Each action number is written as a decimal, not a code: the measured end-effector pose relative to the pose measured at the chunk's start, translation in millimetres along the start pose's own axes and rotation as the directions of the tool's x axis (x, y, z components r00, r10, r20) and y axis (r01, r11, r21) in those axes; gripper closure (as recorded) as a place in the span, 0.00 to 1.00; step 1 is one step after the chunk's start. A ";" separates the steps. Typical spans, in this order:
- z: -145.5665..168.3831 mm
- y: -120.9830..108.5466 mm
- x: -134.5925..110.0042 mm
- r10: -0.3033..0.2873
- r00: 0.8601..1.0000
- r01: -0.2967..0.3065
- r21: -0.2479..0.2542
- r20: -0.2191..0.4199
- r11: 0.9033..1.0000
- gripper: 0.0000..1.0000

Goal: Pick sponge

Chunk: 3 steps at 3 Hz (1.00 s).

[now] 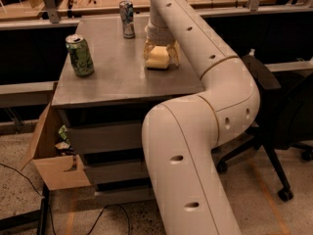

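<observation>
Pale yellow foam sponge (156, 60) lies flat on the grey tabletop (112, 70) directly beneath the gripper (160, 58).

The pale yellow foam sponge (156, 62), near the right edge of the grey metal bench (112, 77), is partly covered by the cream gripper (160, 58) set over it (only its front shows). The cream robot arm (195, 38) hides the bench's far right corner and is cut off top and bottom. The green drink can (79, 56) has an unreadable label.
</observation>
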<state>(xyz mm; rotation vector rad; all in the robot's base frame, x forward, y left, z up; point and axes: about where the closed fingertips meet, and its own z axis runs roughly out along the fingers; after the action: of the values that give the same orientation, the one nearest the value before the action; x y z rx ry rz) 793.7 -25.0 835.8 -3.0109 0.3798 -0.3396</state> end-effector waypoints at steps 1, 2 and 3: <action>2.3 -0.8 2.3 0.003 1.000 -0.003 -0.009 -0.003 1.000 0.62; -0.5 -1.2 2.6 0.003 1.000 -0.003 -0.009 -0.003 1.000 0.85; -1.4 -1.2 2.2 0.003 1.000 -0.003 -0.009 -0.004 1.000 0.95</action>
<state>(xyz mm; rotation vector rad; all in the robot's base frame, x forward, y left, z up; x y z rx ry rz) 795.8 -24.5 837.8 -3.0186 0.3875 -0.3439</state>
